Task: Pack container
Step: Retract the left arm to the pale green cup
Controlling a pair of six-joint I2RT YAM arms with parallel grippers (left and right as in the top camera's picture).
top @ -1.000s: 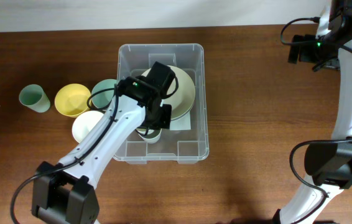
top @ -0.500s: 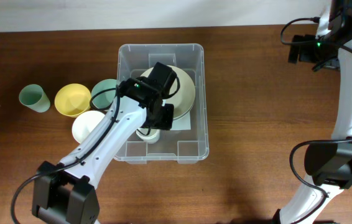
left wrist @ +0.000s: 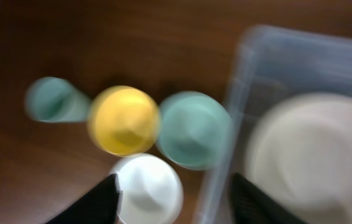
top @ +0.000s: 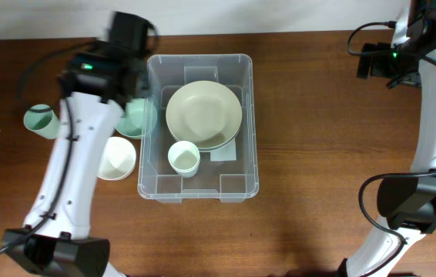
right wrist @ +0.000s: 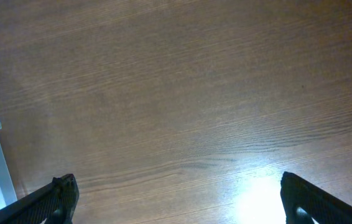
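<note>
Looking down, I see the large clear plastic rectangular container sitting mid-table, with a pale green round plate and a small pale cup inside. My left gripper hovers about half open and empty above a teal round bowl just beside the container. My right gripper hangs open much wider over bare wood, well apart.

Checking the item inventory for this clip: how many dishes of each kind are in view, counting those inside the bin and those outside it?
Bowls: 3 (yellow bowl, teal bowl, white bowl, all on the table)
Cups: 2 (teal cup on the table, pale cup in the container)
Plates: 1 (cream plate in the container)
Total: 6 dishes
</note>
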